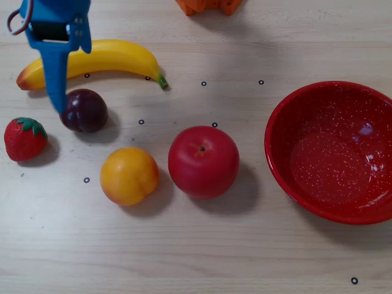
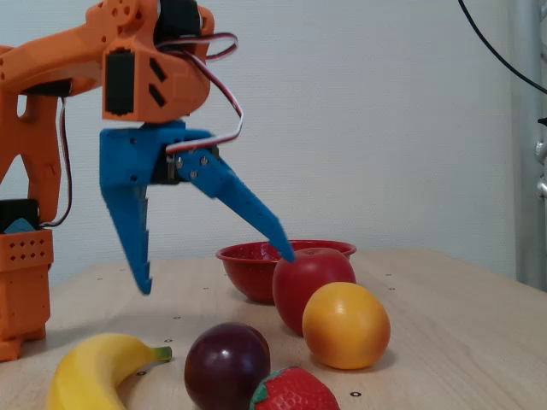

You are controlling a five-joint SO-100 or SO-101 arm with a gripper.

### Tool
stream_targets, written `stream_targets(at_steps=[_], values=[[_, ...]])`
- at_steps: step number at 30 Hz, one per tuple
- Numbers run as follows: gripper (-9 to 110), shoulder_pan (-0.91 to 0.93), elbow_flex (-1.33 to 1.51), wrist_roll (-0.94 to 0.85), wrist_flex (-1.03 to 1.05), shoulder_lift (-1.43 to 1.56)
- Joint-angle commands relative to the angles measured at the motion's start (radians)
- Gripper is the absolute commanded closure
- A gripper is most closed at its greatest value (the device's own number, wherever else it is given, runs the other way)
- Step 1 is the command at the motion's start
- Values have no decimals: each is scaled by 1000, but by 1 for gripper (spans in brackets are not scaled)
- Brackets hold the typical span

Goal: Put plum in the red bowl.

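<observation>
Progress on the job looked slight from where I stood; nothing had gone into the red bowl [image 1: 294,107], which sat empty at the right edge of the overhead view, well apart from the fruit. The plum [image 1: 85,110] lay on the table [image 1: 202,257] towards the left of that view, just below the banana [image 1: 104,58], with the strawberry [image 1: 24,138] to its left and the orange [image 1: 129,175] below and to its right; the big red apple [image 1: 203,162] stood between that cluster and the bowl.

The gripper [image 2: 218,269] hung in the air with its blue fingers [image 2: 137,231] spread wide apart, holding nothing; in the fixed view one finger pointed almost straight down and the other slanted out towards the bowl, both tips clear of the table. From above, a blue finger reached down beside the plum's left edge, so I judged the arm was lining up for a grab rather than gripping; whether the tip touched the plum I could not tell, though the fixed view suggested it was still above it.

So, as I judged it, the whole task remained: lowering around the plum, closing on it, lifting it, carrying it past the apple and orange, and letting it drop inside the bowl; the glossy round plum seemed likely to roll if nudged off-centre.
</observation>
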Motion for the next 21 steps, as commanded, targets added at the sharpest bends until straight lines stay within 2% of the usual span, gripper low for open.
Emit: stream_targets(at_steps=[1, 8, 21], values=[[43, -29, -107, 58, 18, 21], [37, -44, -192, 130, 18, -101], [37, -48, -390, 199, 46, -324]])
